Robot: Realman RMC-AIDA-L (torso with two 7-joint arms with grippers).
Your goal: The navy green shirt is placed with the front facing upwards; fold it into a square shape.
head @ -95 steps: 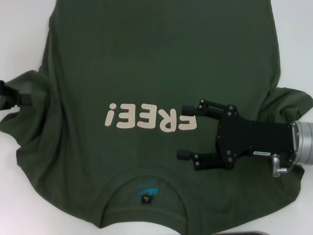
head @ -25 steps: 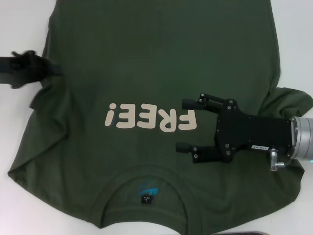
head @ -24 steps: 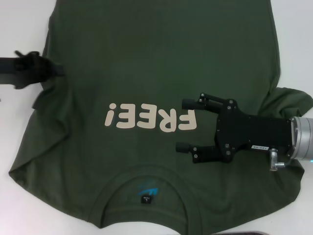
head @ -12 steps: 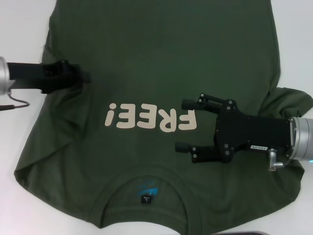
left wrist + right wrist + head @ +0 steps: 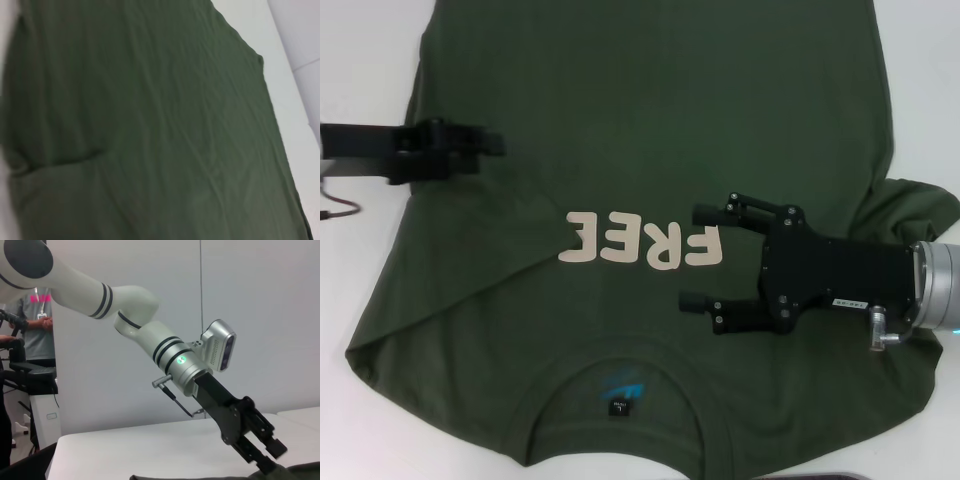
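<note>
The navy green shirt (image 5: 650, 110) lies front up on the white table, collar (image 5: 620, 385) towards me, and it fills the left wrist view (image 5: 150, 125). Its left side is folded inward and covers the end of the cream "FREE" lettering (image 5: 640, 242). My left gripper (image 5: 492, 145) is over the shirt's left part, opening to let go of the pulled-over fabric. It also shows in the right wrist view (image 5: 267, 457), its fingertips at the cloth (image 5: 300, 472). My right gripper (image 5: 698, 257) is open and empty, just right of the lettering.
The white table (image 5: 360, 60) shows at the left and right edges. The shirt's right sleeve (image 5: 920, 205) lies spread out behind my right arm. A dark object (image 5: 820, 476) sits at the near edge. A person (image 5: 37, 325) stands beyond the table.
My left gripper has moved right over the shirt, drawing the left sleeve and side inward. The "!" of the lettering is now covered. My right gripper has barely moved.
</note>
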